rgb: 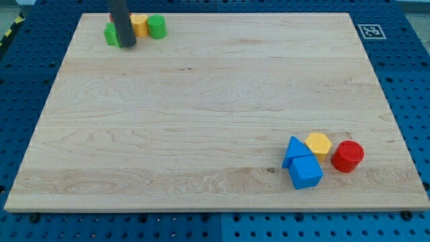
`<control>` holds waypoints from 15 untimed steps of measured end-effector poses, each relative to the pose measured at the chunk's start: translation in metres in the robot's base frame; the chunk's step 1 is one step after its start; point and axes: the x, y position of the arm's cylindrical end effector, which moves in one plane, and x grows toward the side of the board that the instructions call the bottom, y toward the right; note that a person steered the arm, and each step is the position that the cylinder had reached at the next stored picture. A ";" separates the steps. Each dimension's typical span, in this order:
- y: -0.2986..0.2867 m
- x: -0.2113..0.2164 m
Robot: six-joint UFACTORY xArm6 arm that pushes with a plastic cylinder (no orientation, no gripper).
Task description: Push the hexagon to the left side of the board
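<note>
At the view's top left, the dark rod's tip rests against a green block, beside a yellow block and a green cylinder. The arm has no fingers.

On the light wooden board, low at the view's right, a blue triangular block and a blue cube touch the yellow hexagon, which shows no clear long axis. A red cylinder stands just beside it. Blue pegboard surrounds the board.

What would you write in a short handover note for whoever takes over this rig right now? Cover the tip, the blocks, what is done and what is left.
My tip sits at the view's top left, among a green block, a yellow block and a green cylinder.
The yellow hexagon lies at the bottom right, beside a blue triangle, a blue cube and a red cylinder.
Done: nothing visible; the hexagon is still on the right.
Left: bring my tip to the hexagon's right side, then push it left across the board.
</note>
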 end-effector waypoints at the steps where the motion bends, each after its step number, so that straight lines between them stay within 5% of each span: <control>1: 0.034 0.028; 3: 0.197 0.077; 5: 0.419 0.095; 6: 0.518 0.136; 7: 0.528 0.149; 9: 0.491 0.287; 10: 0.433 0.310; 13: 0.223 0.198; 15: 0.158 0.158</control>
